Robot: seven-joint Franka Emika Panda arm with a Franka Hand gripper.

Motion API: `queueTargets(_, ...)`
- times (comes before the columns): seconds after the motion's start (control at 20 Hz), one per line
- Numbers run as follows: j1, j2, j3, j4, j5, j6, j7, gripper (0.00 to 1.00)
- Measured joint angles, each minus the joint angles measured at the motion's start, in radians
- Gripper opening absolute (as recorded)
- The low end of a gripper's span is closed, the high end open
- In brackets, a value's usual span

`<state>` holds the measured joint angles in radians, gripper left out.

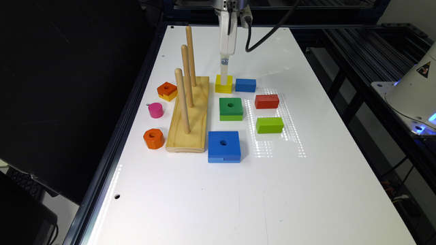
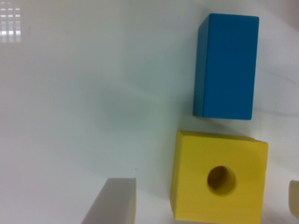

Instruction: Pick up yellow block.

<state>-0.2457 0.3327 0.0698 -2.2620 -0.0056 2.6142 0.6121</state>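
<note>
A: Where does the small yellow square wooden block with the round centre hole (image 2: 219, 182) sit?

B: On the white surface (image 1: 306, 190), far end, just beside the blue rectangular wooden brick (image 1: 245, 85) and near the pale wooden base with three upright pegs (image 1: 190, 112). In the exterior view the white claw (image 1: 223, 80) comes straight down over it and covers the middle of its top, so the hole is hidden there.

A: And the claw itself?

B: Spread. In the wrist view one pale finger (image 2: 112, 203) stands on one side of the yellow block with a gap of bare surface between them, and a sliver of the other finger (image 2: 294, 198) shows at the picture's rim on the opposite side. The block lies between them; I cannot tell whether that second finger touches it. Both fingers and the block's near edge are cut off by the frame.

A: What room is around it?

B: A narrow strip separates it from the blue brick. The green square block with a hole (image 1: 231, 109) sits close in front of it, the red rectangular brick (image 1: 267, 101) beyond the blue one toward the exterior view's right. The surface is open behind it, toward the far edge.
</note>
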Motion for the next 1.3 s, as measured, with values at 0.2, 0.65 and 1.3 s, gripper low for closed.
queueTargets(0.2,0.0,0.0,0.0,0.0,0.0,0.0,0.0,1.0)
queueTargets(0.65,0.0,0.046,0.0,0.001,-0.0003,0.035,0.0,1.0)
queueTargets(1.3,0.002,0.067,0.009,0.009,-0.0005,0.058,0.006,1.0)
